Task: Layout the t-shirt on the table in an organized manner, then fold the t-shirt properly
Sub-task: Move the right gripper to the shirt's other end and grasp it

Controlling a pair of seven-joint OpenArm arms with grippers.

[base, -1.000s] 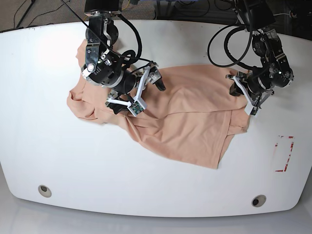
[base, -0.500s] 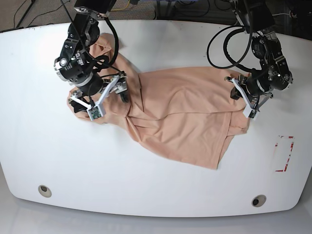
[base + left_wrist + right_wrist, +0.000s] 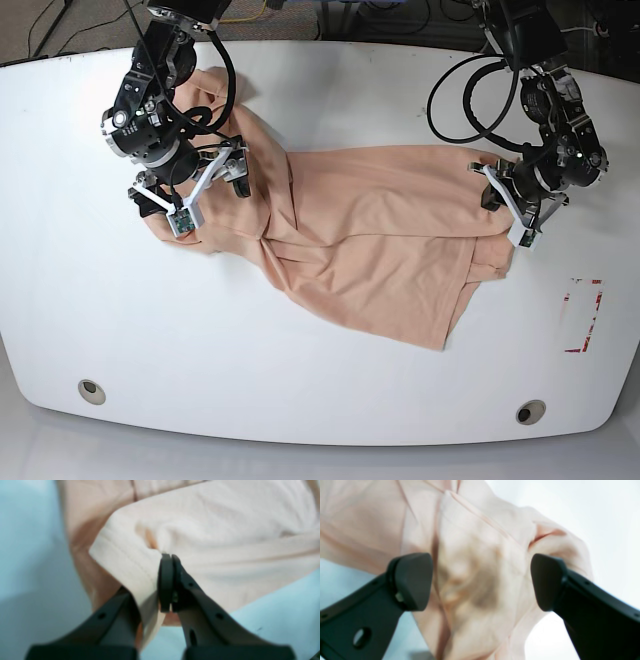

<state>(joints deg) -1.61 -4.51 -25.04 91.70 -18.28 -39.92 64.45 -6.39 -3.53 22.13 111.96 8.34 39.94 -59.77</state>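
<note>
Laying out only, with no fold begun: peach t-shirt (image 3: 370,240) sprawled across the middle of the white table (image 3: 320,390), crumpled and skewed, one end bunched and twisted on the base view's left, a flap doubled over near the right edge. Left gripper (image 3: 166,582) pressed together, pinching a ribbed hem edge of the shirt, at the shirt's right end in the base view (image 3: 503,203). Right gripper (image 3: 480,580) spread wide over the rumpled mass at the other end (image 3: 190,188), nothing gripped. Left to do, judging from this: spreading flat, squaring sleeves and hem, then every fold. Nearby: red-marked rectangle (image 3: 583,315) and two grommet holes (image 3: 91,390), well apart from the cloth. Main hindrance probably the twisted bunch under the right arm.
</note>
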